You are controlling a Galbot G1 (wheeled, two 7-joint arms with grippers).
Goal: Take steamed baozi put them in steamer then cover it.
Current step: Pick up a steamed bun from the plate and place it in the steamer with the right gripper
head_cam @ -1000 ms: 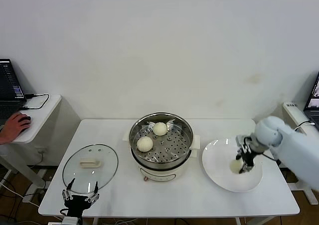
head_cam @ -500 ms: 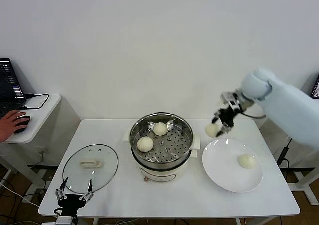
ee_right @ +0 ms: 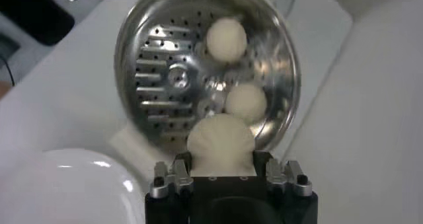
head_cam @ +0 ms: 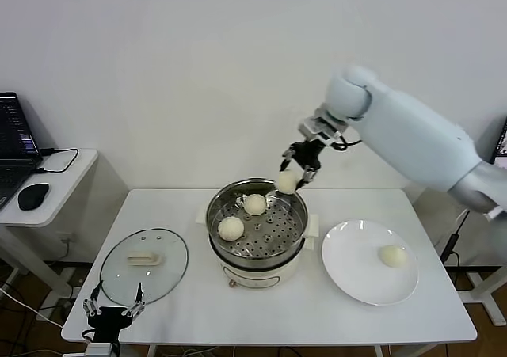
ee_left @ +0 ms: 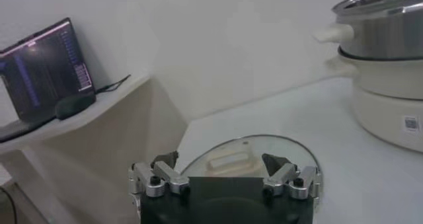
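Cream-white baozi [head_cam: 286, 182], perforated silver steamer [head_cam: 257, 224]

place: lab/office | cues: bare white wall [head_cam: 198, 72]; side desk [head_cam: 55, 187] with laptop [head_cam: 14, 139]

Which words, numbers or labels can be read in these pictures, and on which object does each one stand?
None can be read.
Small square label on the steamer base: too small to read.
Laptop screen on the side desk: rows of lines, too blurred to read.
No marking shows on the glass lid, the plate or the baozi.
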